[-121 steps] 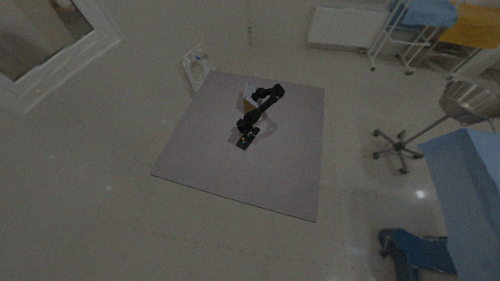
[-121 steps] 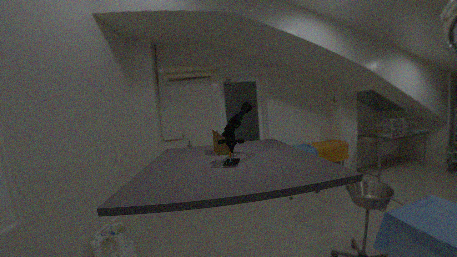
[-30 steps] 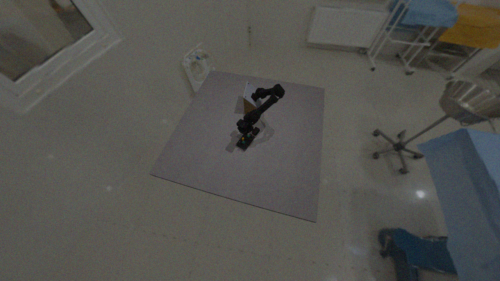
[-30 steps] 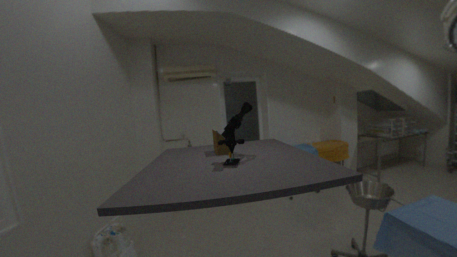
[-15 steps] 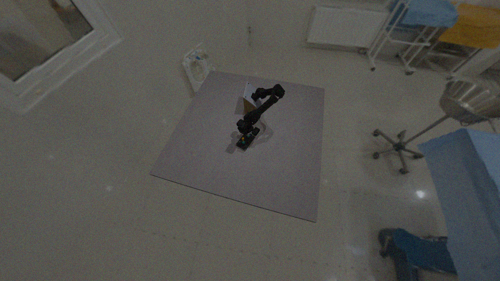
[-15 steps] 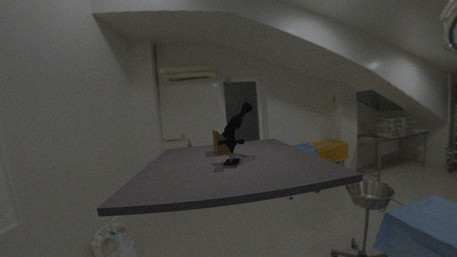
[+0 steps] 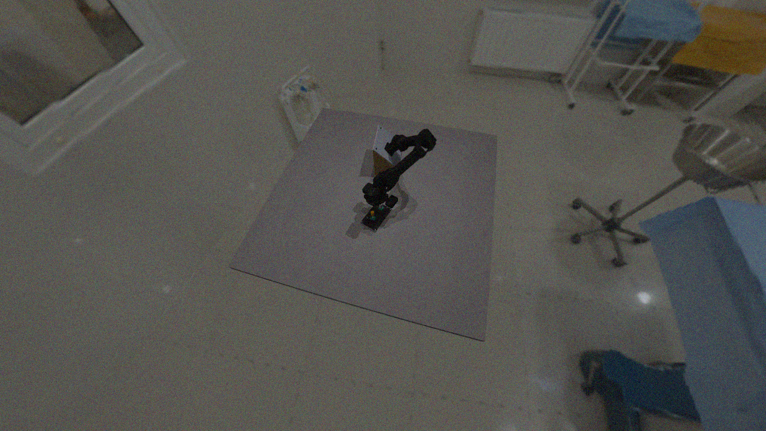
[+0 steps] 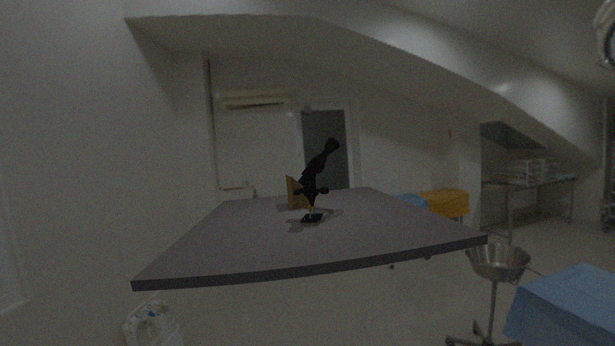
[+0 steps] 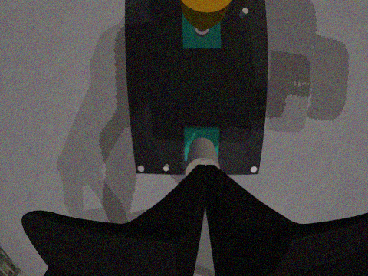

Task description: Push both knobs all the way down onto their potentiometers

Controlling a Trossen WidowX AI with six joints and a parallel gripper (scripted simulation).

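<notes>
The dark circuit board (image 7: 371,225) (image 8: 317,220) (image 9: 199,84) stands on the table. At its far end in the wrist view an orange knob (image 9: 207,4) (image 7: 372,213) (image 8: 309,208) stands over a teal potentiometer (image 9: 192,40), with part of a pale ring showing below it. A grey knob (image 9: 202,147) stands over the other teal potentiometer (image 9: 189,134) at the near end. My gripper (image 9: 205,173) is shut and empty; its fingertips are over the top of the grey knob and hide part of it. Whether they touch cannot be told, nor how far down the grey knob sits.
A wedge-shaped block (image 7: 381,160) (image 8: 294,195) with an orange-brown side and a pale face stands on the table (image 7: 428,257) (image 8: 240,245) behind the board, beside the arm. Small pale pins show near the board's corners.
</notes>
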